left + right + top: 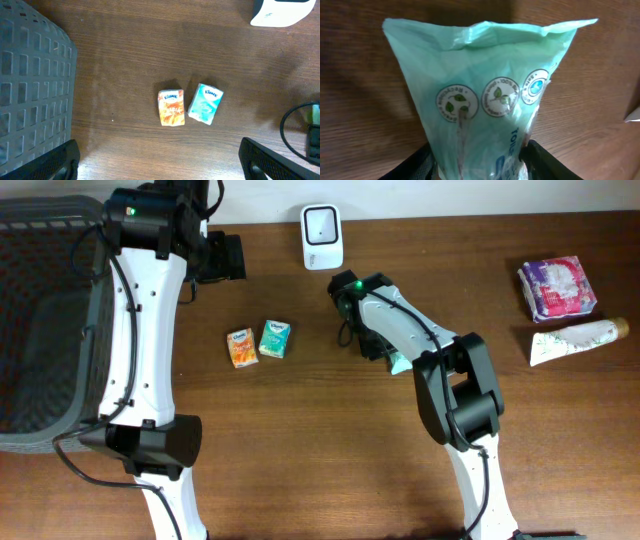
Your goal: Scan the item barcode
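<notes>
Grey basket (40, 320); white tube (575, 340)

Two arms viewed from above. Left arm (140, 330), to the left of the white scanner (322, 237): long white link shells dotted with small dark screw holes, bulky black joint housings, a green indicator light (129, 211) on the housing level with the scanner, and a thin black cable (120, 290) along the shell. Right arm (400, 320), below the scanner: matching white shells, black joints, a green light (353, 283), a black cable. Both the left pincer (160, 162) and the right pincer (480, 165) have matte black fingers.
</notes>
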Motion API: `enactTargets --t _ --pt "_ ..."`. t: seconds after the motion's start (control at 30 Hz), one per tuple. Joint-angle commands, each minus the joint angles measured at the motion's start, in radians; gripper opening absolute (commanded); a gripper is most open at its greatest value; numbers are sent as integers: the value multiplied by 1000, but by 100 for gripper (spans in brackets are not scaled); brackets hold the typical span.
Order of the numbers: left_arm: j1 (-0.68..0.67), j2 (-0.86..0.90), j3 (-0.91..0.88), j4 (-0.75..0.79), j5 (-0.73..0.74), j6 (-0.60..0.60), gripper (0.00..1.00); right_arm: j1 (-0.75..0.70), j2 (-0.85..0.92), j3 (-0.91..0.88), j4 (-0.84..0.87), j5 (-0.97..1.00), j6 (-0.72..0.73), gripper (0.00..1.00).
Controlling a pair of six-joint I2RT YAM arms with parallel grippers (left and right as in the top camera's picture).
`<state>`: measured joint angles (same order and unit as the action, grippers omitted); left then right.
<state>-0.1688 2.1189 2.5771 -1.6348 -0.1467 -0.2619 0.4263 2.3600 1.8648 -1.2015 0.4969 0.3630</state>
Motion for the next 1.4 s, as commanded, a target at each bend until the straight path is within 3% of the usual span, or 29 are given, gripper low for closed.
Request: enactTargets --t 0.0,0.07,0.13,0.27,0.37,0.5,0.7,0.8,0.97,1.1,1.17,1.27,1.37 --pt "1 -8 11 2 0 -6 99 -34 -27 -25 6 29 16 41" --pt "1 -8 11 1 0 -6 99 -52 -27 -23 6 -38 11 19" --pt "1 -8 11 1 0 -6 99 -76 -32 14 -22 -167 -1 15" --pt "1 -8 11 1 0 -6 99 -156 -45 207 -148 -621 -223 4" --pt "1 -8 11 1 0 -6 99 -238 -45 264 -191 -973 -366 5" --pt "1 -8 11 1 0 -6 99 -352 -42 207 -244 -1379 -584 5" --pt "1 -8 11 1 0 -6 99 -494 -42 7 -247 -1753 -778 4" --pt "1 -8 11 1 0 -6 99 -513 -42 5 -246 -1705 -777 5" --pt "1 -8 11 1 0 -6 99 -504 -40 -36 -233 -1394 -769 9" --pt "1 -8 11 2 0 -6 99 -505 -40 -89 -120 -1198 -603 17" --pt "1 -8 11 1 0 -6 99 -510 -41 -80 -108 -1164 -568 34" --pt "1 -8 11 1 0 -6 99 -523 -42 -17 -123 -937 -443 40" --pt "1 -8 11 1 0 -6 99 -525 -43 137 -238 -778 -428 51"
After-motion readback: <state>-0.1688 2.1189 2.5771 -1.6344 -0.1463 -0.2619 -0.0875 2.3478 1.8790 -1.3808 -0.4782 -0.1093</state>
